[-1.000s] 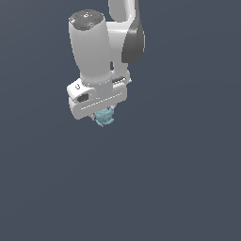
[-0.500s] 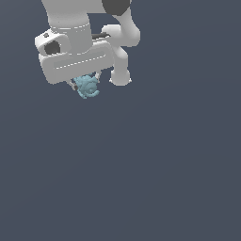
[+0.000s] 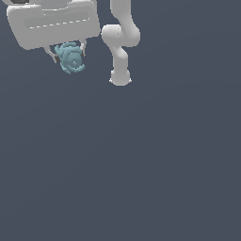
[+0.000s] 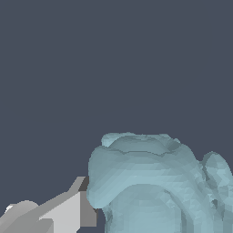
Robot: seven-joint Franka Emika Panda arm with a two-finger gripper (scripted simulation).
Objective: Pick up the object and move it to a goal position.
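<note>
Filling the wrist view, the knobbly teal object (image 4: 150,182) presses against one grey finger pad (image 4: 86,209). Seen from outside, the gripper (image 3: 68,52) is clamped on the object (image 3: 70,58), high toward the exterior view's left, with the arm's base (image 3: 120,77) beyond.

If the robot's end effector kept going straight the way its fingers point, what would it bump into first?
Probably nothing but the plain dark floor. The end effector is shut on the teal blob, and the wrist view shows only bare grey beyond it. How far off the floor is, I cannot tell.
</note>
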